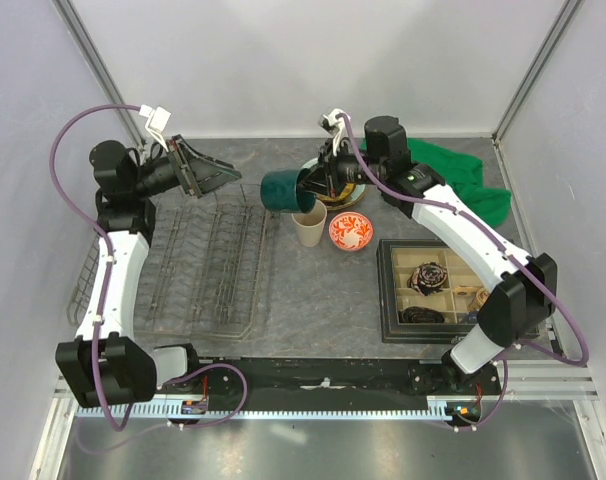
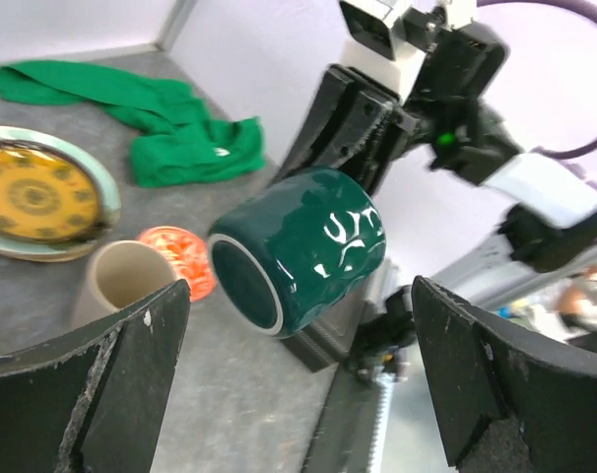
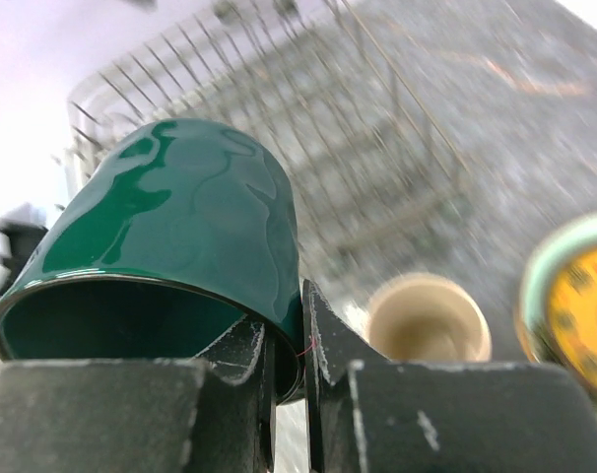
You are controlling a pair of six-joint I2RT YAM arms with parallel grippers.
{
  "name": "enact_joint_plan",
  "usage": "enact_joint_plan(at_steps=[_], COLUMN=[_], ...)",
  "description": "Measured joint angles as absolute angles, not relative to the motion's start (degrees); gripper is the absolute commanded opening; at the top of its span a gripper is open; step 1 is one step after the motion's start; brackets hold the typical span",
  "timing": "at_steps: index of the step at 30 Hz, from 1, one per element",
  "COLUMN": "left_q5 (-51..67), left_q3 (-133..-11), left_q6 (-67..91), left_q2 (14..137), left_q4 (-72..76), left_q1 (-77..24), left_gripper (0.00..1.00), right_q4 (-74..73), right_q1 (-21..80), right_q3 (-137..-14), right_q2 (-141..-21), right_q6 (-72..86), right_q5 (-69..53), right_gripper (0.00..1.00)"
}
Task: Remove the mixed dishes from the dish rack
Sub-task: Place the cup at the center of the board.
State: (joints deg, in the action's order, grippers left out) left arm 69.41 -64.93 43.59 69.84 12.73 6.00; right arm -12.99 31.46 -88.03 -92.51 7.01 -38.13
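Note:
My right gripper (image 1: 305, 190) is shut on the rim of the dark green mug (image 1: 280, 190) and holds it on its side in the air, one finger inside the mouth (image 3: 287, 345). The mug (image 3: 170, 227) hangs just right of the dish rack (image 1: 203, 265), above the beige cup (image 1: 309, 228). The red-and-white bowl (image 1: 350, 231) stands beside the cup. The yellow-gold plate (image 2: 33, 197) lies on the pale green plate (image 2: 101, 192) behind them. My left gripper (image 1: 223, 178) is open and empty above the rack's far end, facing the mug (image 2: 298, 246).
A green cloth (image 1: 463, 175) lies at the back right. A black compartmented tray (image 1: 433, 290) with small items sits at the right front. The wire rack (image 3: 308, 128) fills the left side of the table, its tines upright.

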Motion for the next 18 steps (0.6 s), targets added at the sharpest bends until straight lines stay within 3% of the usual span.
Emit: enact_joint_plan(at_steps=[10,18], left_q5=[63.20,56.62], left_q3=[-70.89,-71.77], left_q6=[10.96,-4.34], left_q2=[69.58,70.24], left_q4=[-20.08,-32.51], left_q1=[6.42,6.42], left_gripper=[0.99,0.99], right_q4=[-36.99,-52.99], right_q1=[31.27,31.27], right_q3=[-93.21,-93.43], right_q2=[-89.95,-90.24], right_q6=[-7.68,-16.78], right_q5=[-26.89,-19.09], right_gripper=[0.00,0.00])
